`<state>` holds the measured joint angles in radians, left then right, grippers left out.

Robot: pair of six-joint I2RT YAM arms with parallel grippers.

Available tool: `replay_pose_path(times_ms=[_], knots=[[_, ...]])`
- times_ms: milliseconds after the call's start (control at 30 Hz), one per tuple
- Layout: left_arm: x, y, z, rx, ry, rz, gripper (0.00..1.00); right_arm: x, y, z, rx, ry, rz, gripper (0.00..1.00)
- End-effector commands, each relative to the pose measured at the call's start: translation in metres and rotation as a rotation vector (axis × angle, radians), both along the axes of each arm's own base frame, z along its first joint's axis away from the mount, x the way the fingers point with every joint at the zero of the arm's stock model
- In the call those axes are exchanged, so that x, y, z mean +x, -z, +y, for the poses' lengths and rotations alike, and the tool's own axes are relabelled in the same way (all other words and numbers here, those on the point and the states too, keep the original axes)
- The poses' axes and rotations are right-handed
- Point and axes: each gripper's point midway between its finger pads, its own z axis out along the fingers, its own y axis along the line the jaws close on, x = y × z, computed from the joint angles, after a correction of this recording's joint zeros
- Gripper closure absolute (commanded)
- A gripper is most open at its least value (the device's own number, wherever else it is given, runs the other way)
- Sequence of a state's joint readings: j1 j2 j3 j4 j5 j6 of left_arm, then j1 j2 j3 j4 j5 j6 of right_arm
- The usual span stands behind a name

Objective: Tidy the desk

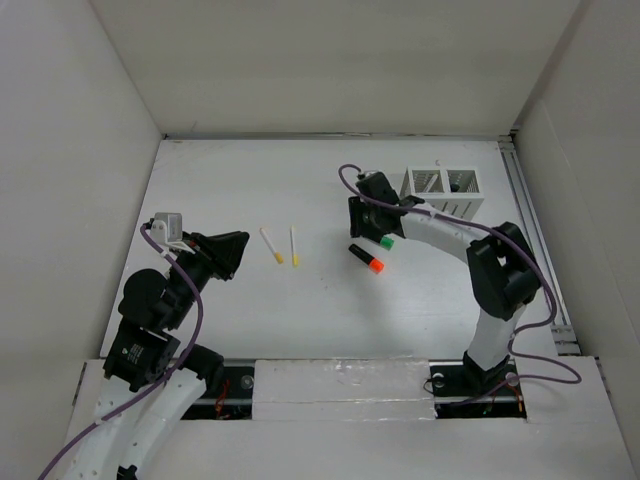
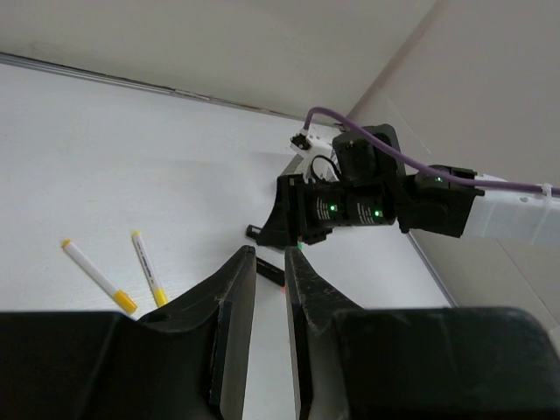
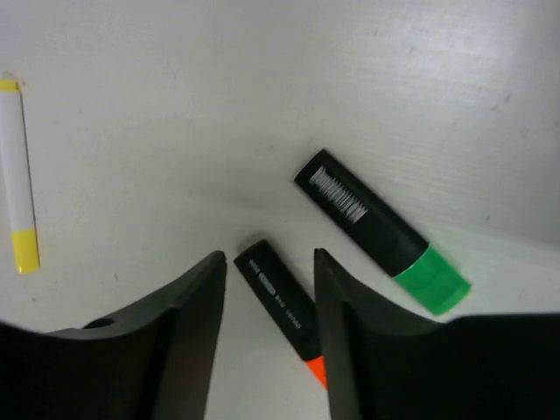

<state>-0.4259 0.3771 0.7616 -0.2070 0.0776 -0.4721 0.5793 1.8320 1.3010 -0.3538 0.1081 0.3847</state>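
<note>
Presently at the pick-up step, as judged: right gripper (image 3: 269, 289) lowered over the orange marker (image 3: 282, 302), jaws apart, fingers still above the black barrel, not yet pressing it. Next, probably: close on the barrel, lift straight up, then carry toward the box (image 1: 440, 190) at 1 o'clock from the marker. Calls for a centred grip, with the fingers now hovering near the tail end and a swing of the marker possible. Calls also for care with the green marker (image 3: 376, 227), lying near at 2 o'clock in the right wrist view, apart from the orange one.

Left gripper (image 2: 269, 262) held above the desk (image 1: 250, 330) at its 9 o'clock side, almost closed with only a thin slit, holding nothing. Desk spread under everything in the top view, with the rail along its 3 o'clock edge. Two yellow pens (image 1: 271, 245) lying near the middle, side by side, not touching.

Only in the right wrist view: the fingers above the barrel and the barcode on the green marker. From the top, only the green cap visible, with the barrel hidden under the arm. Only from the top: the box and the whole layout
</note>
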Motion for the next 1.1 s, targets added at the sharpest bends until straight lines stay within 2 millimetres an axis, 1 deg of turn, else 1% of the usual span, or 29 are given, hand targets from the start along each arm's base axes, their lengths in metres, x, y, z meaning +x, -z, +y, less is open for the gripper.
replay_pose_path(times_ms=[0, 33, 100, 133, 167, 200, 233, 267, 300, 333, 367, 433, 467, 500, 533, 600, 667, 700, 733, 800, 833, 933, 1067], knots=[[-0.004, -0.021, -0.002, -0.019, 0.017, -0.068, 0.83, -0.011, -0.015, 0.003, 0.010, -0.004, -0.058, 0.45], [-0.004, -0.020, -0.002, -0.020, 0.017, -0.066, 0.83, -0.015, -0.008, -0.003, -0.010, 0.005, -0.055, 0.36], [-0.004, -0.020, -0.003, -0.018, 0.023, -0.067, 0.83, -0.017, -0.002, -0.007, -0.032, 0.004, -0.046, 0.28], [-0.004, -0.019, -0.003, -0.017, 0.022, -0.066, 0.83, -0.016, -0.001, -0.008, -0.040, 0.003, -0.046, 0.27], [-0.004, -0.019, -0.003, -0.017, 0.022, -0.066, 0.83, -0.016, 0.001, -0.004, -0.048, -0.011, -0.041, 0.27], [-0.004, -0.020, -0.002, -0.018, 0.022, -0.067, 0.83, -0.017, 0.004, -0.005, -0.065, -0.013, -0.026, 0.26], [-0.005, -0.020, -0.002, -0.019, 0.020, -0.068, 0.83, -0.020, 0.013, -0.002, -0.093, -0.033, -0.010, 0.26], [-0.004, -0.020, -0.001, -0.019, 0.016, -0.068, 0.83, -0.015, 0.012, 0.000, -0.103, -0.029, -0.014, 0.26], [-0.004, -0.019, -0.001, -0.018, 0.017, -0.067, 0.83, -0.018, 0.017, -0.001, -0.140, -0.034, -0.002, 0.26], [-0.005, -0.020, -0.001, -0.019, 0.016, -0.068, 0.83, -0.021, 0.028, 0.001, -0.176, -0.053, 0.018, 0.26], [-0.004, -0.019, -0.001, -0.018, 0.017, -0.067, 0.83, -0.016, 0.026, 0.002, -0.185, -0.052, 0.013, 0.26], [-0.004, -0.020, -0.001, -0.019, 0.016, -0.068, 0.83, -0.020, 0.032, 0.002, -0.224, -0.063, 0.026, 0.26], [-0.005, -0.020, -0.001, -0.017, 0.017, -0.069, 0.83, -0.023, 0.035, 0.006, -0.234, -0.080, 0.032, 0.26], [-0.004, -0.020, -0.001, -0.019, 0.016, -0.068, 0.83, -0.023, 0.036, 0.006, -0.236, -0.082, 0.033, 0.26], [-0.004, -0.020, -0.001, -0.018, 0.017, -0.067, 0.83, -0.025, 0.036, 0.011, -0.235, -0.097, 0.031, 0.27], [-0.005, -0.020, -0.001, -0.019, 0.016, -0.070, 0.83, -0.025, 0.038, 0.011, -0.244, -0.101, 0.039, 0.29], [-0.004, -0.020, -0.001, -0.017, 0.016, -0.069, 0.83, -0.024, 0.040, 0.011, -0.256, -0.101, 0.044, 0.32], [-0.004, -0.019, -0.001, -0.018, 0.016, -0.065, 0.83, -0.024, 0.043, 0.009, -0.267, -0.096, 0.051, 0.38], [-0.005, -0.020, -0.001, -0.018, 0.016, -0.070, 0.83, -0.022, 0.043, 0.009, -0.272, -0.090, 0.049, 0.48], [-0.005, -0.020, -0.001, -0.017, 0.016, -0.069, 0.83, -0.023, 0.046, 0.007, -0.282, -0.089, 0.061, 0.58], [-0.005, -0.020, -0.001, -0.018, 0.016, -0.069, 0.83, -0.023, 0.047, 0.008, -0.279, -0.084, 0.062, 0.65], [-0.005, -0.021, 0.000, -0.020, 0.012, -0.073, 0.83, -0.026, 0.050, 0.006, -0.276, -0.070, 0.074, 0.76], [-0.005, -0.021, 0.000, -0.019, 0.014, -0.073, 0.83, -0.029, 0.049, 0.009, -0.246, -0.069, 0.079, 0.85]])
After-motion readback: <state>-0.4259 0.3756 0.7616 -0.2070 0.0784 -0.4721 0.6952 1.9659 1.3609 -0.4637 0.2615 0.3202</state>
